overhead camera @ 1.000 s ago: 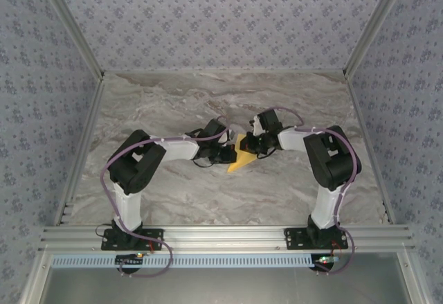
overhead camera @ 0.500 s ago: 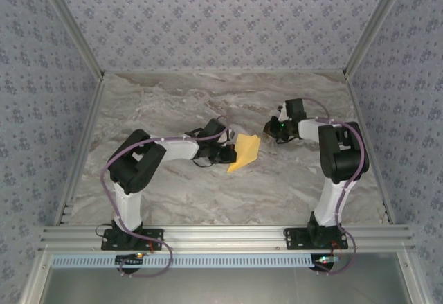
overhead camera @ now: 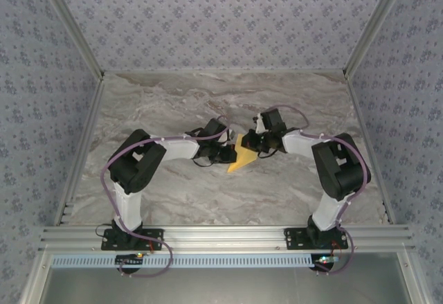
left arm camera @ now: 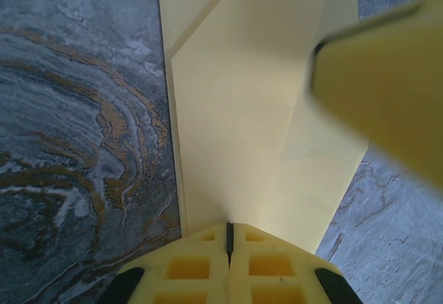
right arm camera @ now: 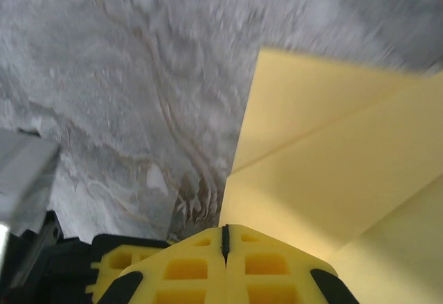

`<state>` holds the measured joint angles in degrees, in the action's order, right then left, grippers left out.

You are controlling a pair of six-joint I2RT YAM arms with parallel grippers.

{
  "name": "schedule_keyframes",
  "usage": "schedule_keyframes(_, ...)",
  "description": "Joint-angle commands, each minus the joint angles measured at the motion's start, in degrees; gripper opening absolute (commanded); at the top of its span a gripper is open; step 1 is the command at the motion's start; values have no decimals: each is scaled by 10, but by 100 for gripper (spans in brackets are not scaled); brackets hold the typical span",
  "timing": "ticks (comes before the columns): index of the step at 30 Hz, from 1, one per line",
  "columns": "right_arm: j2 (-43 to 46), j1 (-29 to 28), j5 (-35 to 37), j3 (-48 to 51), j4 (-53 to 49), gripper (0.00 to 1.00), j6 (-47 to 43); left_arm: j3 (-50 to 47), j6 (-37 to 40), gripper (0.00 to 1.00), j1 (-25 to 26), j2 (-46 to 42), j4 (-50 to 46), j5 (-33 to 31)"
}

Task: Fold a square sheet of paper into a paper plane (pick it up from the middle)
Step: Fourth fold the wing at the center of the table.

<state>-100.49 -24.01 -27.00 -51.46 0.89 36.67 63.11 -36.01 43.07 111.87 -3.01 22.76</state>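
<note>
Left pincer [left arm camera: 229, 238] is clenched, its tips seemingly pinching the near edge of the partly folded square sheet of paper [left arm camera: 242, 124] spreading straight ahead of it. Right pincer [right arm camera: 224, 238] is likewise clenched, the sheet lying ahead and to its right. To crease well, I judge one pincer should pin the paper flat while the other slides along the fold, pressing evenly so nothing skids.
</note>
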Motion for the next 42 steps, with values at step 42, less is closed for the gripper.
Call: schedule_keyframes(42,-77,-5,46,17,-45,0,18,-1,-116,19,12,-22,-58,53)
